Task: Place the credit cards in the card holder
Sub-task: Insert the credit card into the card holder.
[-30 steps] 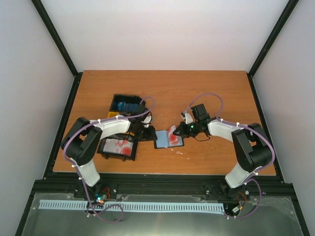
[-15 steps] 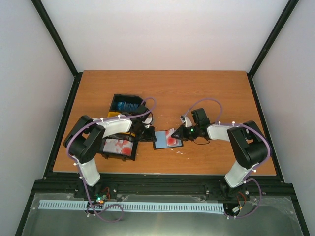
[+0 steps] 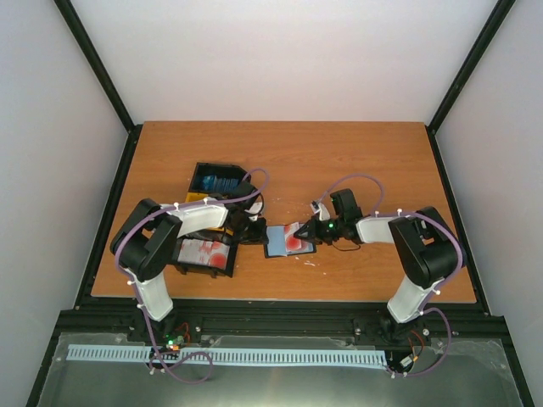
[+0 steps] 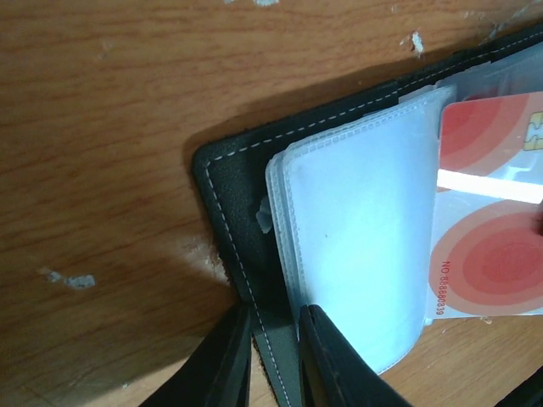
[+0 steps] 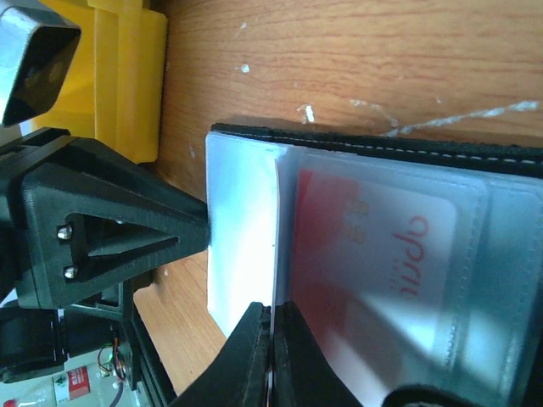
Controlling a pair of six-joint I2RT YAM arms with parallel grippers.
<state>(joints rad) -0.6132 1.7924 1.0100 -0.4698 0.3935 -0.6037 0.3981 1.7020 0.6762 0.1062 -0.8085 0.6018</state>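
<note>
- My left gripper has partly closed over the last second. At the bottom of its wrist view, its fingers now sit open astride the black cover edge of the card holder.
- The card holder lies open at the centre of the top view, clear sleeves fanned out, so I judge it ready for loading.
- The credit card, white with red circles, has slid leftward from the holder's right side. It now lies over the sleeves; I cannot tell whether its edge has entered a pocket.
- My right gripper has followed it in, jaws pressed together on the credit card's thin edge.
- I read this as insertion just starting.
- The worktop is orange-brown wood, scuffed with pale flecks.
- At its left stand a black bin of blue cards and a tray of red-blotched ones.
- White walls with black corner posts enclose it.
</note>
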